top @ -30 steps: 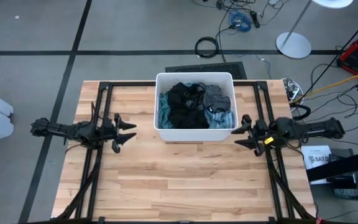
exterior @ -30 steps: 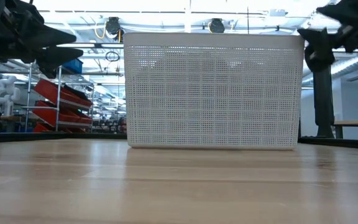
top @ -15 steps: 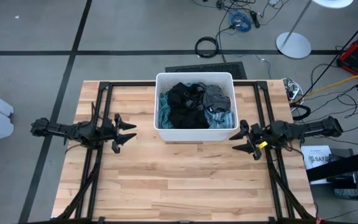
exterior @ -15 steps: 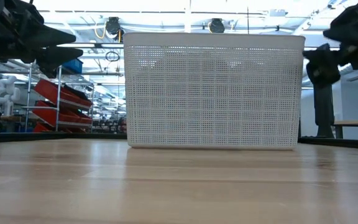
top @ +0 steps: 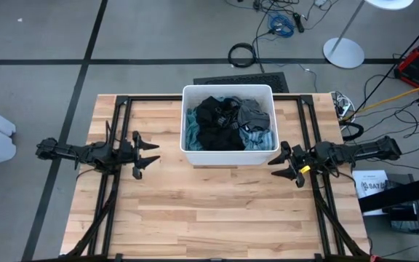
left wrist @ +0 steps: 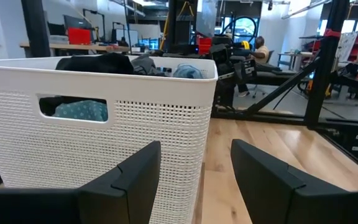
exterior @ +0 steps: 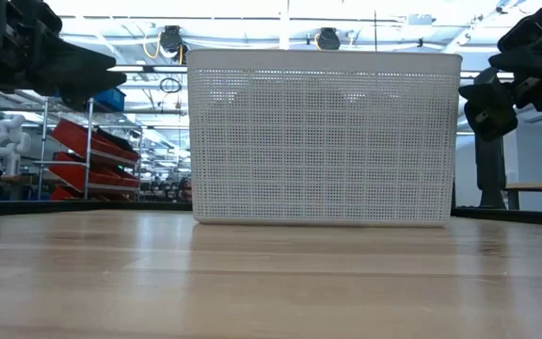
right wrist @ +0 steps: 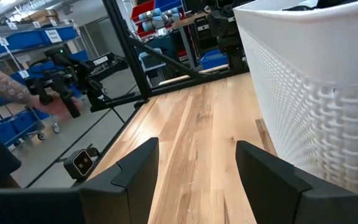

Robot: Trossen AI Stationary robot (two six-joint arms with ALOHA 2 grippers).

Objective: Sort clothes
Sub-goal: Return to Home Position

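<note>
Claws open and empty: left gripper at 9 o'clock of the white bin, right gripper at 4; swinging home might clip it, jolting the clothes.

Clothes wholly hidden in the low view behind the perforated wall of the white bin
</note>
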